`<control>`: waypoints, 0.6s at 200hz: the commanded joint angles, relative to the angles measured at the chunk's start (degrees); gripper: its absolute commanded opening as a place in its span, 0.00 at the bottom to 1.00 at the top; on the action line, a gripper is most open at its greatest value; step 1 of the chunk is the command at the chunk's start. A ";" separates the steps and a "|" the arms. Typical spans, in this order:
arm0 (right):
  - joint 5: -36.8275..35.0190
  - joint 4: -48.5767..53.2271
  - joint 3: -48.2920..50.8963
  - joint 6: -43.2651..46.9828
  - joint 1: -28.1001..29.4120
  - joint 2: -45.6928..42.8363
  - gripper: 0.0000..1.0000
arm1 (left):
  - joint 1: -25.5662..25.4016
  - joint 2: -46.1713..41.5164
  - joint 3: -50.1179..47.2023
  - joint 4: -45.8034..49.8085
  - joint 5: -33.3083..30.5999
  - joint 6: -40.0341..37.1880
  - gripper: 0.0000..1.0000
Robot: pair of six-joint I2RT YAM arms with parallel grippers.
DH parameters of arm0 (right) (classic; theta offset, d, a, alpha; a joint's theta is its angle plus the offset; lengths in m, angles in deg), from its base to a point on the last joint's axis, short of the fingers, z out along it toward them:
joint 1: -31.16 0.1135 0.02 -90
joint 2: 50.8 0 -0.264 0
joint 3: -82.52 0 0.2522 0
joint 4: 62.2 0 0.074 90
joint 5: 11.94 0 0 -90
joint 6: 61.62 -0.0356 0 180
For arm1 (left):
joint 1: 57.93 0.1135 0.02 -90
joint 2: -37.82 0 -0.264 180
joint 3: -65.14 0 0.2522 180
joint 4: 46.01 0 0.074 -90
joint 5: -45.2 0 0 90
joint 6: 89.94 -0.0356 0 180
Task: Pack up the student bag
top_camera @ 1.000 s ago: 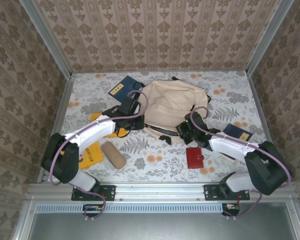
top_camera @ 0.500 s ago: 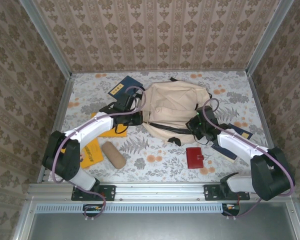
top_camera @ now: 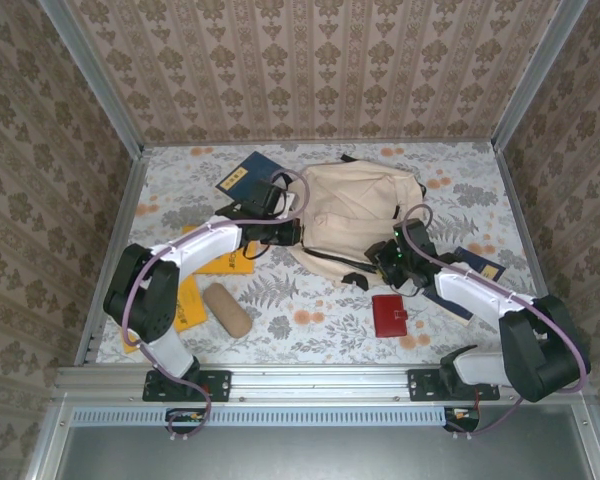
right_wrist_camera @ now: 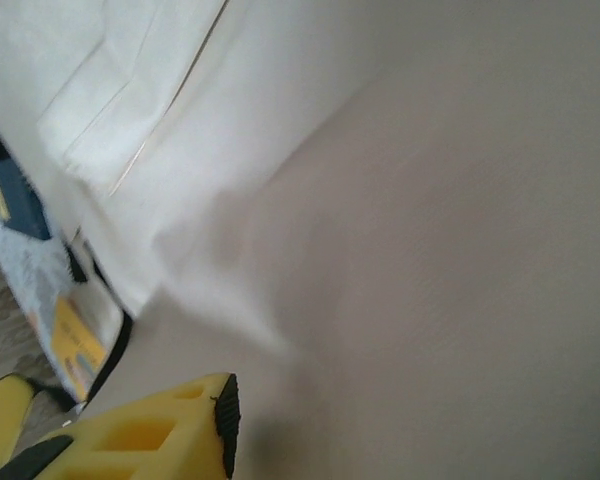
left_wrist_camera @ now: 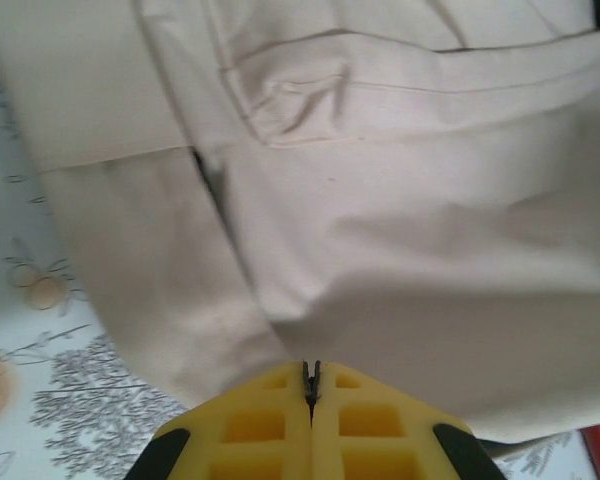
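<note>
Toward the back middle of the flowery worktop (top_camera: pixel 310 320) sat the student bag (top_camera: pixel 355 205), a big cream thing lying flat with black straps poking out along its near edge. The left gripper (top_camera: pixel 290 232) was right at the bag's left side. From its wrist camera, the two yellow fingers (left_wrist_camera: pixel 270 430) were pressed together with barely a slit between them, tips right against the cream fabric. Couldn't tell if any cloth was actually pinched in there.

The right gripper (top_camera: pixel 386 262) was at the bag's near right corner. Its wrist camera showed the yellow fingers (right_wrist_camera: pixel 150 430) standing apart with nothing between them, and the bag's fabric just past them.

Other stuff lying around: a navy booklet (top_camera: pixel 242 175) just beside the bag at the back left, a yellow book (top_camera: pixel 220 262) partly under the left arm, a tan pouch (top_camera: pixel 226 309) near the front left, a red wallet (top_camera: pixel 389 315) in front of the bag, and another navy book (top_camera: pixel 477 266) tucked under the right arm.
</note>
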 commanded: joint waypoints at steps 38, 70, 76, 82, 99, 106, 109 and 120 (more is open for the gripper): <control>-4.24 -11.36 -1.34 -17.24 8.82 3.67 0.43 | -4.20 -1.04 0.28 -2.38 2.31 -0.08 0.00; -9.19 -10.30 -3.32 -21.47 12.43 5.39 0.34 | -4.62 -1.67 -0.19 -2.26 0.37 0.45 0.00; -9.82 -10.36 -3.21 -22.17 12.74 6.30 0.30 | -4.60 -1.80 -0.30 -1.97 -0.38 0.50 0.00; -10.40 -10.23 -3.12 -22.80 12.88 6.49 0.25 | -4.51 -1.97 -0.24 -1.68 -1.18 0.38 0.00; -10.80 -9.61 -2.27 -23.25 13.23 6.04 0.15 | -3.89 -1.78 0.48 0.09 -4.37 0.54 0.00; -10.76 -8.74 -1.97 -23.25 13.24 5.72 0.14 | -3.34 -1.10 1.41 1.49 -4.92 0.21 0.00; -10.67 -8.53 -1.78 -23.17 13.24 5.56 0.13 | -3.13 -0.79 1.84 2.23 -5.29 -0.01 0.00; -10.54 -8.23 -0.53 -22.80 13.29 5.44 0.10 | -2.40 0.23 3.38 4.61 -7.31 -0.61 0.00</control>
